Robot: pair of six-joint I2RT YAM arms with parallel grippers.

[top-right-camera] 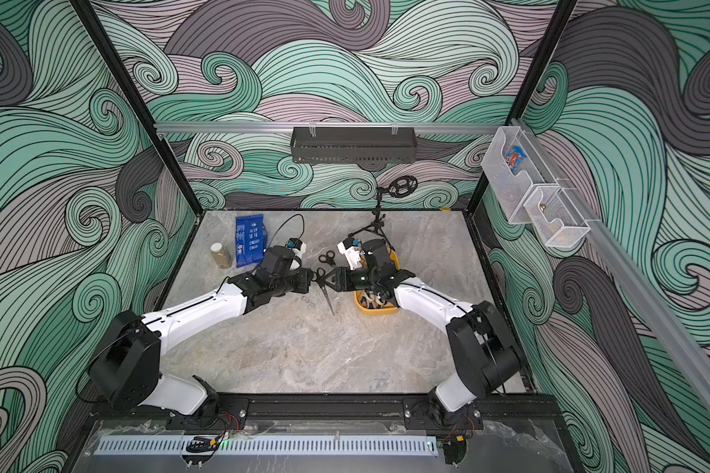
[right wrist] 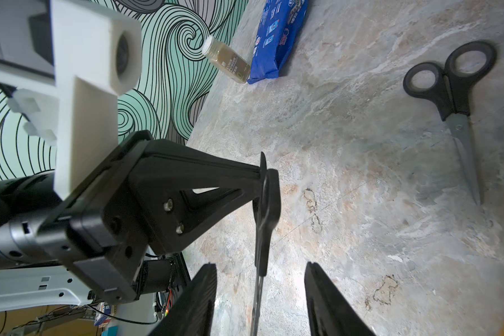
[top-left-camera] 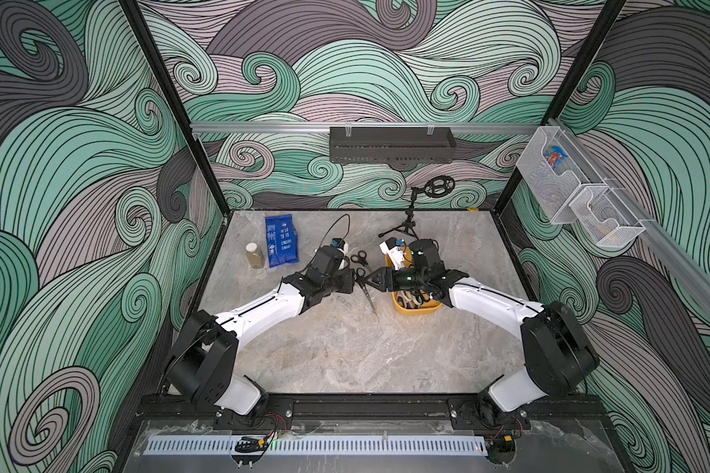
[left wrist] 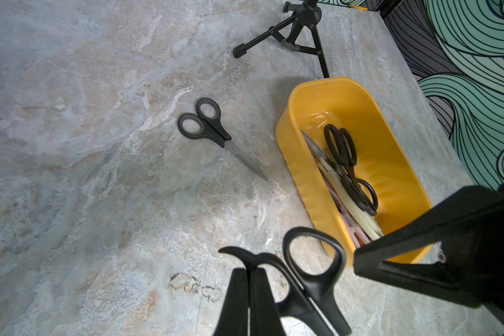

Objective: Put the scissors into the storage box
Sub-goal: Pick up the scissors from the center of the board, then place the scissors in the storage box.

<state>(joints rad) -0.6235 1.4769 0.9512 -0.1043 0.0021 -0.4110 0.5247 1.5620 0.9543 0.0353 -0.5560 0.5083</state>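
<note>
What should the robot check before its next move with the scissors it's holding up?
1. Left claw shut on held scissors: ok, it pinches the handle.
2. Right claw open: ok, one finger on each side of the blade.
3. Right claw gripping the blade: not ok, gaps show on both sides.
4. Room in box: ok, some floor is bare.
5. Table pair out of the way: ok, it lies flat, apart from both claws.

scissors [top-left-camera: 367, 295]: hanging, blades down | black pair [left wrist: 216, 131]: tabletop | yellow box [left wrist: 300, 174]: several pairs [left wrist: 350, 181]
</note>
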